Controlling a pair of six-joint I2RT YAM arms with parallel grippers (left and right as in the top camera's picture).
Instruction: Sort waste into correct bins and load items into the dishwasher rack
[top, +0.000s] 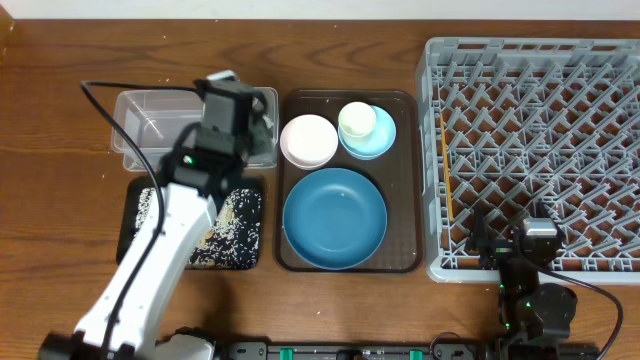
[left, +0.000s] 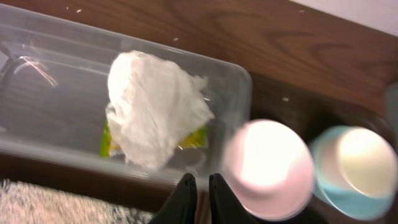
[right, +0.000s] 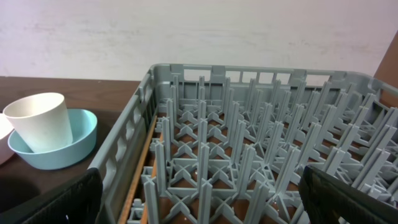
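The clear tub (left: 56, 134) holds a crumpled white napkin (left: 155, 106) lying on a yellow-green wrapper (left: 196, 138). My left gripper (left: 199, 185) hovers over the tub's near right rim, shut with nothing between its fingers; from overhead the left gripper (top: 258, 128) is at the tub's right end. Rice covers the black tray (top: 135, 235). The pinkish bowl (top: 309, 140), the cream cup (top: 357, 119) standing in the light-blue dish (top: 380, 140), and the dark-blue plate (top: 334, 217) rest on the brown tray. My right gripper (right: 205, 205) stands open over the grey rack (top: 540, 150), where chopsticks (right: 140, 180) lie along the left wall.
The brown serving tray (top: 405, 180) sits between the two bins and the rack. My left arm (top: 150, 260) stretches diagonally over the black tray. The right arm's base (top: 535, 300) is at the table's front edge, by the rack's near wall.
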